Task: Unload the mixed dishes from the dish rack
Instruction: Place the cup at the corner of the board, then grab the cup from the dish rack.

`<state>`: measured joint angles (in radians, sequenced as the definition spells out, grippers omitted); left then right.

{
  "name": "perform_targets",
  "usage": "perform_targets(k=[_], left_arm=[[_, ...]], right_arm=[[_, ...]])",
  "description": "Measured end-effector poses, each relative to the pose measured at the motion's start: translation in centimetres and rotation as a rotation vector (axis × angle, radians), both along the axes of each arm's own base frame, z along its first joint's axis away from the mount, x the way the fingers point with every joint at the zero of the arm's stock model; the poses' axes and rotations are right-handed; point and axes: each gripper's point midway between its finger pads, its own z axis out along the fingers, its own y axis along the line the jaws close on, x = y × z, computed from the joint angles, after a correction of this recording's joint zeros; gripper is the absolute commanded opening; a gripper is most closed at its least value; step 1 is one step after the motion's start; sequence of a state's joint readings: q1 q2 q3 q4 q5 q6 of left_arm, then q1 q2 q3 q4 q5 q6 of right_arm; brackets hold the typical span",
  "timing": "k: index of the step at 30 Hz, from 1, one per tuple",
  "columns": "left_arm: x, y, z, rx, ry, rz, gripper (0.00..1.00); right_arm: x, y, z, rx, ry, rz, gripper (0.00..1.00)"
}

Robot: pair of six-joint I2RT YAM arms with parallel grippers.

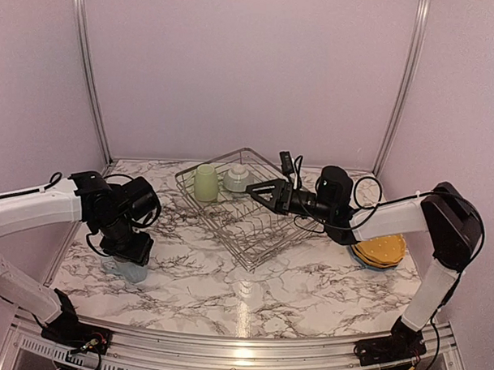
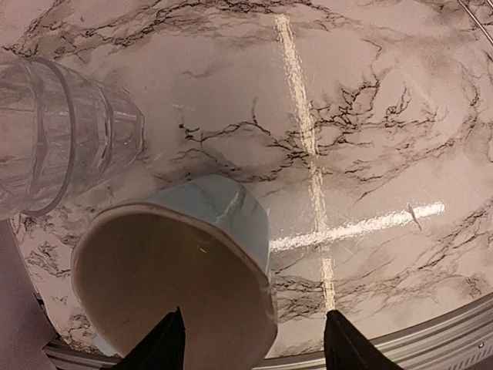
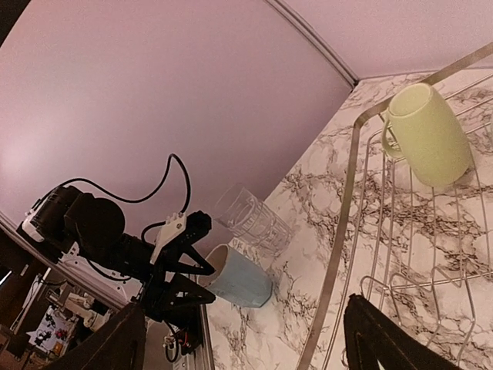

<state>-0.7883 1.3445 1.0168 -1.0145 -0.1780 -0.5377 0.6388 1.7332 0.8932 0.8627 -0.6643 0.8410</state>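
The silver wire dish rack (image 1: 257,234) sits mid-table, with a pale green cup (image 1: 206,183) and an upturned pale green bowl (image 1: 237,178) at its far corner. My right gripper (image 1: 256,196) hovers open over the rack, empty; the cup (image 3: 427,135) lies ahead of it. At the left, a light blue mug (image 2: 192,270) stands on the marble beside a clear glass (image 2: 62,131). My left gripper (image 2: 250,343) is open just above the mug, one finger over its mouth, the other outside its wall. Two yellow-orange plates (image 1: 380,250) are stacked at the right.
The table's metal front rail (image 2: 400,339) runs close to the mug. Pink walls with metal posts enclose the back and sides. The right arm's elbow (image 1: 453,216) stands above the plates. Bare marble (image 1: 251,291) lies in front of the rack.
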Motion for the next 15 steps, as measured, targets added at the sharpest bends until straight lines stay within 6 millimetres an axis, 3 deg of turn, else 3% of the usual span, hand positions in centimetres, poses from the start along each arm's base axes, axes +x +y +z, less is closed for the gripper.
perform_targets(k=[4, 8, 12, 15], left_arm=[[0.4, -0.3, 2.0, -0.041, -0.051, -0.007, 0.76], [1.1, -0.7, 5.2, -0.101, -0.134, -0.031, 0.84], [2.4, -0.7, 11.0, -0.192, -0.324, -0.054, 0.90], [3.4, -0.7, 16.5, -0.307, -0.523, -0.056, 0.92]], right_arm=[[0.3, 0.0, -0.7, -0.031, 0.005, -0.012, 0.86], [1.0, -0.1, -1.6, -0.094, 0.006, -0.047, 0.86], [2.2, -0.3, -1.8, -0.171, -0.016, -0.101, 0.87], [3.6, -0.4, -1.3, -0.228, -0.053, -0.153, 0.87]])
